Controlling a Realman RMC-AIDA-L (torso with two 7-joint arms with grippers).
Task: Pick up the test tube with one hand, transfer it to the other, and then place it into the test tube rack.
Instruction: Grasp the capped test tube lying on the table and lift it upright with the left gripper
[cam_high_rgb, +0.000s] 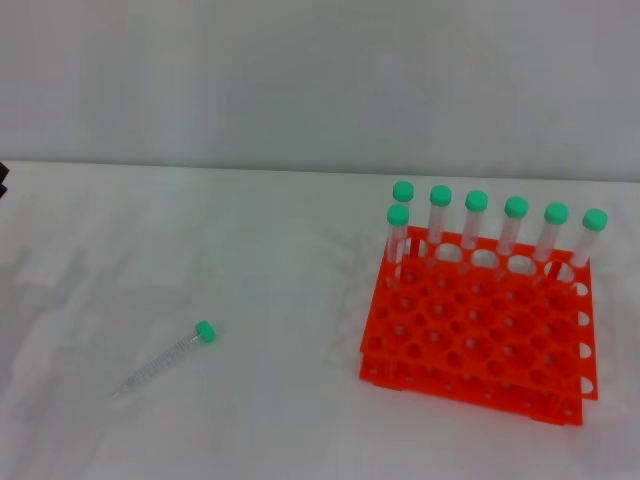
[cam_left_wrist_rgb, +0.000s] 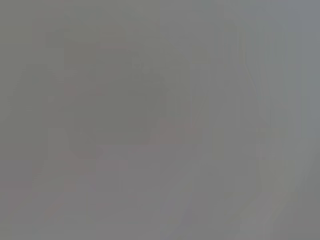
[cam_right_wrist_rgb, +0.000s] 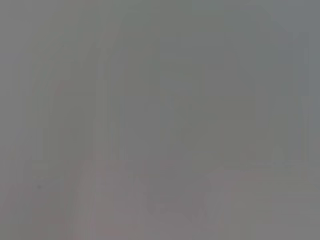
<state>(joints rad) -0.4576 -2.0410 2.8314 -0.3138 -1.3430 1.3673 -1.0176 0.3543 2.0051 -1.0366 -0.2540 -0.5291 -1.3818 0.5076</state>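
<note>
A slim clear test tube (cam_high_rgb: 165, 358) with a green cap lies on its side on the white table at the left, cap pointing up-right. The orange-red test tube rack (cam_high_rgb: 480, 325) stands on the table at the right, with several green-capped tubes upright in its far rows. Neither gripper shows in the head view; only a small dark part (cam_high_rgb: 3, 180) sits at the far left edge. Both wrist views show only a featureless grey blur.
The white table (cam_high_rgb: 280, 280) runs back to a pale wall. Most of the rack's holes toward the front are unfilled.
</note>
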